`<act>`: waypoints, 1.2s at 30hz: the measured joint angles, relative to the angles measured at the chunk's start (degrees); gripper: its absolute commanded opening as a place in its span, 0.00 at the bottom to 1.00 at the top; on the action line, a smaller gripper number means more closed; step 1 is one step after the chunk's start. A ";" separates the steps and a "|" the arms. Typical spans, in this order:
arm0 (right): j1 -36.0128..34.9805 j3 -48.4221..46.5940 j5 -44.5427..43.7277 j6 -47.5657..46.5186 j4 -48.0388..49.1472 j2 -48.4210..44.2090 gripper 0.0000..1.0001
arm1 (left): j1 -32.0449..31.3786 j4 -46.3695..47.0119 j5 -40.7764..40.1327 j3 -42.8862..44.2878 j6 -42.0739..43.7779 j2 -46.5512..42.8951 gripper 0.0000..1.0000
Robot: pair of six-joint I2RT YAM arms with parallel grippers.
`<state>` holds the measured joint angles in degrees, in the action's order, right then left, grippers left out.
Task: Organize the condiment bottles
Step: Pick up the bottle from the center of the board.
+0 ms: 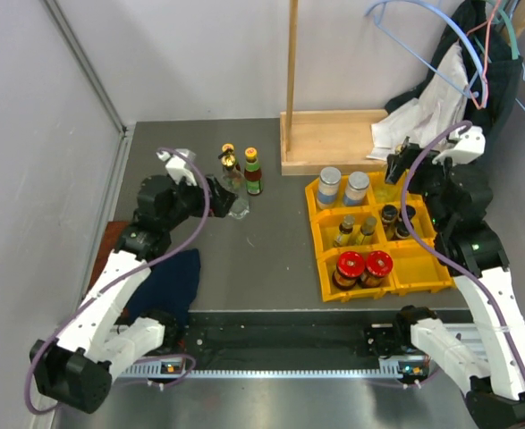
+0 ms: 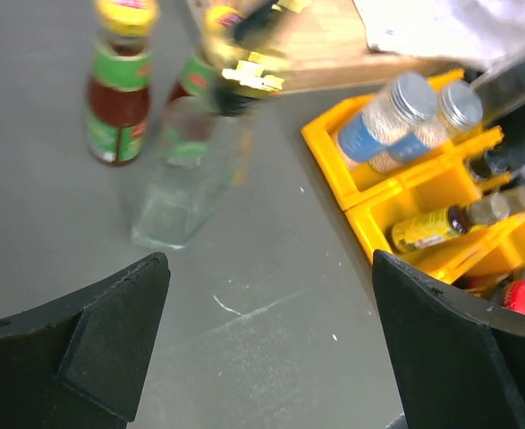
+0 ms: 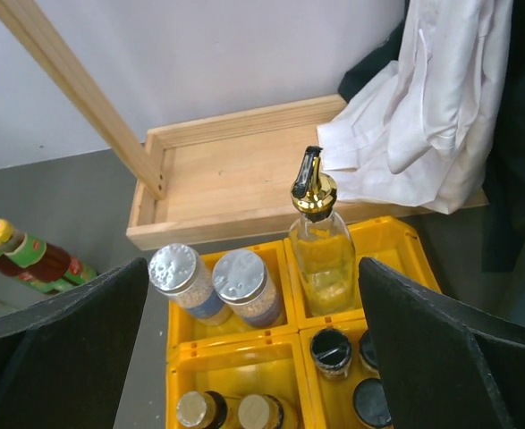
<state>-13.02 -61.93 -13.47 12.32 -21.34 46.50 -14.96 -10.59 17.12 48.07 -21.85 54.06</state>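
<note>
Left gripper (image 2: pixel 269 299) spread wide, nothing between the fingers, high over the grey table (image 2: pixel 56 232); loose clear bottle (image 2: pixel 186 179) with gold stopper sits ahead of the fingers in the upper left of the left wrist view, blurred, looks tilted, not touching either finger; two red sauce bottles (image 2: pixel 117 98) with yellow caps and green labels stand just behind it.

Yellow bin (image 1: pixel 419 273) at centre right of the top view. Its upper left compartment holds two silver-lidded jars (image 1: pixel 330 185) side by side; middle left has two small bottles (image 1: pixel 345 230); middle right has dark jars (image 1: pixel 389 218); lower left has two red-lidded jars (image 1: pixel 350 265) touching.

Right gripper (image 3: pixel 253 295) opened wide above the bin's far end, gripping nothing; binned clear bottle (image 3: pixel 323 255) with gold stopper stands upright in the upper right compartment, centre of the right wrist view, clear of both fingers.

Wooden tray (image 3: pixel 235 174) just beyond the bin; white cloth (image 3: pixel 423 107) draped over its right end.
</note>
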 measured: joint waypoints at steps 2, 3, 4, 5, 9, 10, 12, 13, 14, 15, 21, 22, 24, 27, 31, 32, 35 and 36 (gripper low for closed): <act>0.00 -0.02 0.94 0.33 -0.59 -0.59 0.99 | -7.02 2.01 -6.80 -0.94 1.51 0.66 0.99; 0.00 -0.02 1.22 0.37 -0.98 -0.76 0.99 | -10.29 3.19 -9.90 -1.57 2.16 1.22 0.99; 0.00 -0.02 1.44 0.37 -1.20 -0.85 0.99 | -12.66 4.24 -12.37 -2.32 2.56 1.73 0.99; 0.00 -0.02 1.73 0.39 -1.46 -0.87 0.99 | -14.99 5.66 -15.15 -3.58 2.97 2.14 0.99; 0.00 -0.02 2.47 0.42 -2.73 -1.14 0.99 | -17.90 10.08 -24.06 -9.46 3.89 2.73 0.99; 0.00 -0.02 2.62 0.42 -2.89 -1.27 0.99 | -18.05 11.21 -25.94 -10.80 4.02 2.73 0.99; 0.00 -0.02 2.75 0.46 -3.02 -1.64 0.99 | -18.21 13.14 -29.27 -12.87 4.33 2.73 0.99; 0.00 -0.02 2.82 0.48 -3.02 -1.86 0.99 | -18.25 14.08 -30.36 -13.60 4.48 2.73 0.99; 0.00 -0.02 2.86 0.61 -3.04 -2.10 0.99 | -18.32 15.32 -31.45 -14.45 4.74 2.73 0.99; 0.00 -0.02 2.91 0.76 -3.06 -2.29 0.99 | -18.43 16.90 -32.24 -15.34 5.20 2.73 0.99; 0.00 -0.02 3.06 1.03 -3.17 -2.56 0.99 | -18.51 25.42 -34.88 -18.73 7.72 5.38 0.99; 0.00 -0.02 3.13 1.05 -3.19 -2.56 0.99 | -18.51 26.69 -34.95 -18.73 8.22 6.62 0.99; 0.00 -0.02 4.09 1.01 -3.19 -2.51 0.99 | -18.51 27.69 -34.86 -18.71 8.55 8.17 0.99; 0.00 -0.09 8.37 0.85 -3.13 -1.64 0.99 | -18.51 26.97 -34.77 -18.12 8.55 9.29 0.99; -0.31 -0.07 18.03 0.94 -0.81 0.74 0.99 | -18.51 25.66 -35.41 -17.11 7.91 8.15 0.99; -0.83 -0.07 20.13 0.94 0.33 1.70 0.99 | -18.51 25.14 -35.69 -17.11 7.45 7.34 0.99; -6.73 -0.57 22.97 -0.02 3.10 6.14 0.99 | -18.51 22.12 -36.54 -17.09 5.22 3.78 0.99; -9.70 -1.36 23.32 -0.81 3.74 8.11 0.99 | -18.51 20.92 -36.96 -17.09 4.24 2.45 0.99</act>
<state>-22.72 -63.29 9.85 11.51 -17.61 54.61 -33.47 10.33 -19.84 30.98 -17.61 56.51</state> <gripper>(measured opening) 0.987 0.989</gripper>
